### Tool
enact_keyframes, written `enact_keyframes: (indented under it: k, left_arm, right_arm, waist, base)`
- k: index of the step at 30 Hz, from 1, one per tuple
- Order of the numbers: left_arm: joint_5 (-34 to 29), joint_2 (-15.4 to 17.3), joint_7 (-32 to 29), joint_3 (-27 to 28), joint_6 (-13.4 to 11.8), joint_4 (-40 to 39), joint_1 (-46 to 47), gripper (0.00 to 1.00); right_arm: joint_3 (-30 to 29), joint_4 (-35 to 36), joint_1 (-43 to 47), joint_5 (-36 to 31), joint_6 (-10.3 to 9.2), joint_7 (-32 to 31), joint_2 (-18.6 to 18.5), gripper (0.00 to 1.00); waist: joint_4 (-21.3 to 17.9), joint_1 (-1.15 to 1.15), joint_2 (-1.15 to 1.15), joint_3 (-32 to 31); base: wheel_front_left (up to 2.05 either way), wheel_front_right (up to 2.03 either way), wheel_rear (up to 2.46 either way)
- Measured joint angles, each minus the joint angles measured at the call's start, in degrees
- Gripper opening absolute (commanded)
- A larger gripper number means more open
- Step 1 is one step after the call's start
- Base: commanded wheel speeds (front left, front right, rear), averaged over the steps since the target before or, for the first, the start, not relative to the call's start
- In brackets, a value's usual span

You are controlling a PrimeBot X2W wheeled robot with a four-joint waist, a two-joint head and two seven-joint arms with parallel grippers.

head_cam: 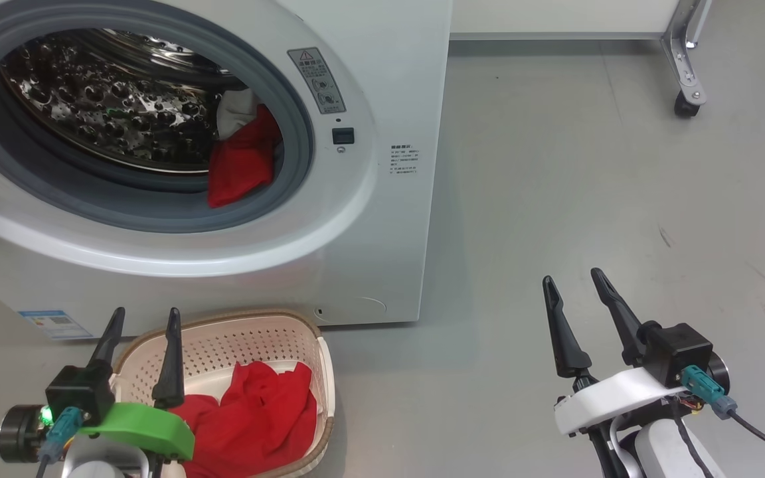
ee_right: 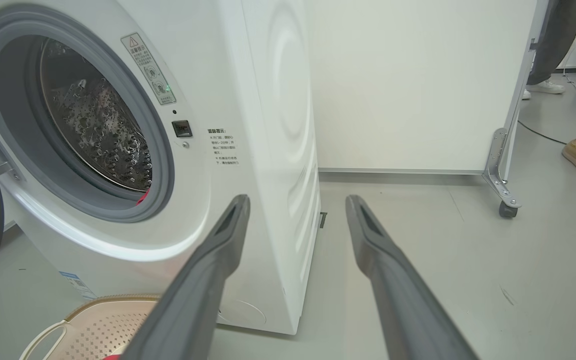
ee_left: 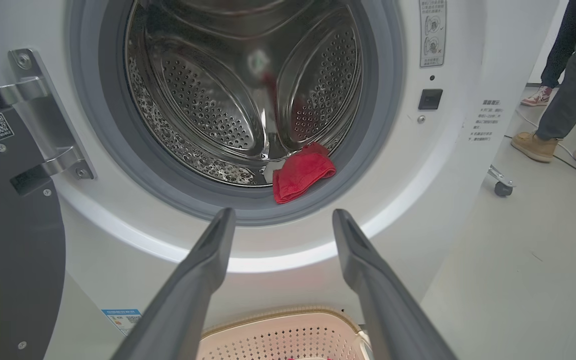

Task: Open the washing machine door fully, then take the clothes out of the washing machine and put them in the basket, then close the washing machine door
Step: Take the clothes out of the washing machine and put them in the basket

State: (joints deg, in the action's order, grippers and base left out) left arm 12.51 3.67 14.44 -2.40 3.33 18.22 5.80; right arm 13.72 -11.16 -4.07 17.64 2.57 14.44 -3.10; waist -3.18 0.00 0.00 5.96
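While wide open and empty, left claw (head_cam: 146,312) at basket (head_cam: 256,313) rim, right claw (head_cam: 572,276) over bare floor (head_cam: 555,166).

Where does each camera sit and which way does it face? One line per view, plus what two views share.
Head view: on the head, looking down at the washing machine and basket; left gripper and right gripper show.
Left wrist view: on the left wrist, facing into the drum; its fingers show.
Right wrist view: on the right wrist, facing the machine's front corner and floor; its fingers show.
Shared: head and left wrist views both show the red cloth in the drum.
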Motion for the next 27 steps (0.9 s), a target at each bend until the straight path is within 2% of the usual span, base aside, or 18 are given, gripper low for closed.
enact_keyframes:
  k: [14, 20, 27]
  left_arm:
    - [0.0, 1.3, 0.0, 1.8, 0.0, -3.0, 1.1, 1.00]
    - [0.3, 3.1, -0.4, 3.0, 0.0, -4.1, 5.5, 1.00]
    - [0.6, 5.9, -4.5, 5.0, 0.0, -5.0, 12.5, 1.00]
  right_arm:
    - [1.9, 2.2, -0.1, -0.1, -0.10, 0.0, 0.1, 1.00]
    - [2.8, 2.8, -0.4, -0.4, -0.18, 0.0, 0.1, 1.00]
    - [3.9, 4.0, -3.0, -0.6, -0.21, 0.0, 0.1, 1.00]
  waist:
    - [-0.9, 0.00, 0.00, 6.5]
    - [-1.6, 0.00, 0.00, 10.8]
    - [-2.9, 0.00, 0.00, 16.2]
  base:
    - [0.00, 0.00, 0.00]
    - [0.00, 0.00, 0.00]
    - [0.00, 0.00, 0.00]
